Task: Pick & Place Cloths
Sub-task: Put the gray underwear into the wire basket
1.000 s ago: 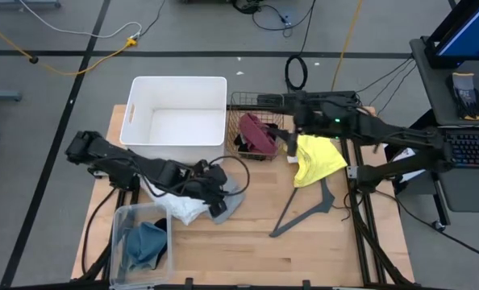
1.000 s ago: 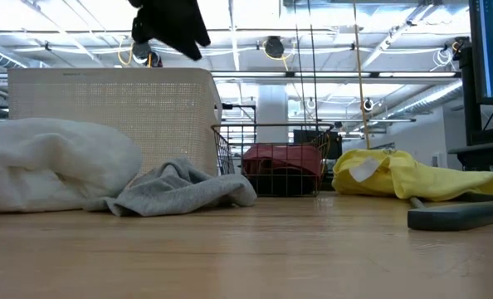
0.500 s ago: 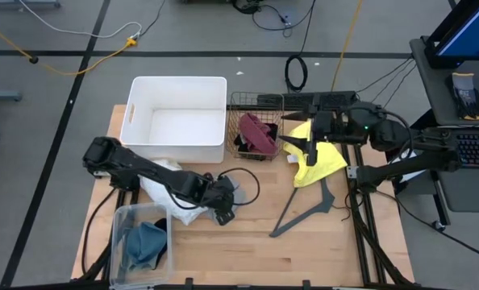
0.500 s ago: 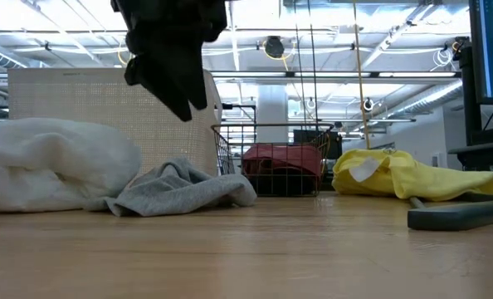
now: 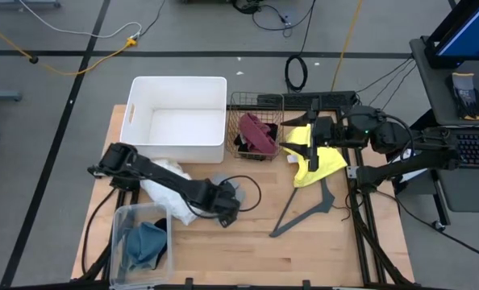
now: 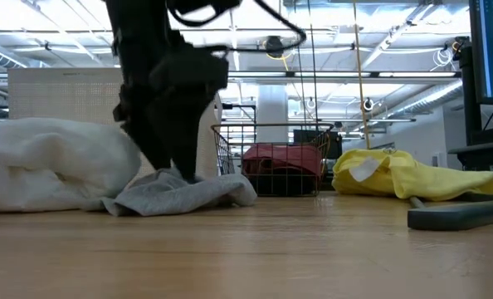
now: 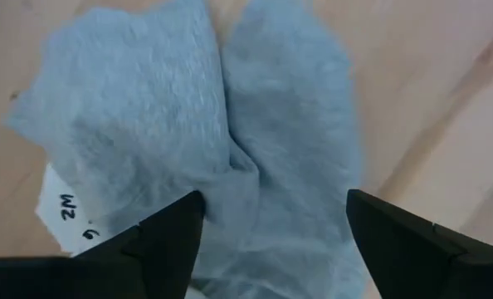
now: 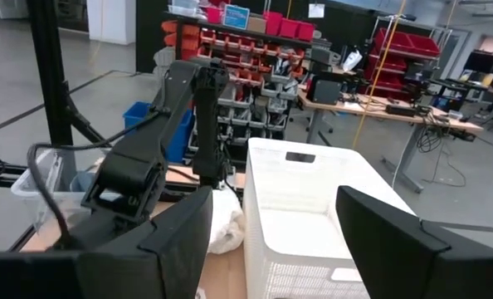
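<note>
Left arm: I see it stretched low across the table (image 5: pixel 304 250), its left pincer (image 7: pixel 267 224) spread wide, pointing down onto the grey cloth (image 7: pixel 230 141), fingers straddling the cloth's central fold. White tag under that cloth reads "2M". White cloth (image 5: pixel 168 187) just beside. Right arm: raised over the yellow cloth (image 5: pixel 318 161), right pincer (image 8: pixel 271 249) spread, holding nothing.

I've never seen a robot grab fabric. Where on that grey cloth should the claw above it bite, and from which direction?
Probably straight down onto the raised fold running along the middle of the grey cloth. The left gripper hangs open right over it, a finger either side, and that ridge gives more to pinch than the flat edges.
</note>
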Controlling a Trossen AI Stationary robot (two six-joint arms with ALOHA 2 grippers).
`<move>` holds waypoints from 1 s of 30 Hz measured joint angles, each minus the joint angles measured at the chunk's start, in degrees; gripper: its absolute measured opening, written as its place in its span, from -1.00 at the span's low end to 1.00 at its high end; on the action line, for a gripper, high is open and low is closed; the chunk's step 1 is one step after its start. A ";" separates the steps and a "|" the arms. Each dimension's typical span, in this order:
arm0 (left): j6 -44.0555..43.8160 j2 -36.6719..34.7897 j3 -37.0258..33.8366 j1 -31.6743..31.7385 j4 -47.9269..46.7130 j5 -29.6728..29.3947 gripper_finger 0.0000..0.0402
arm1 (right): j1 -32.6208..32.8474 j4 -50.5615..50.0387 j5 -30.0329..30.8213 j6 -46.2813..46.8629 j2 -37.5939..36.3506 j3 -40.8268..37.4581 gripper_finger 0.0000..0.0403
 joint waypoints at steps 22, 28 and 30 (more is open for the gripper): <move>1.51 7.73 0.15 0.22 4.58 3.96 -0.34 | -0.02 -2.38 0.02 0.39 0.02 0.00 0.25; 1.29 7.68 0.11 0.22 8.21 4.08 -0.93 | -0.07 -5.94 0.02 0.42 0.02 0.00 0.25; 1.70 6.85 0.04 0.22 8.85 4.46 -0.91 | -0.07 -7.19 0.02 0.42 0.04 0.00 0.25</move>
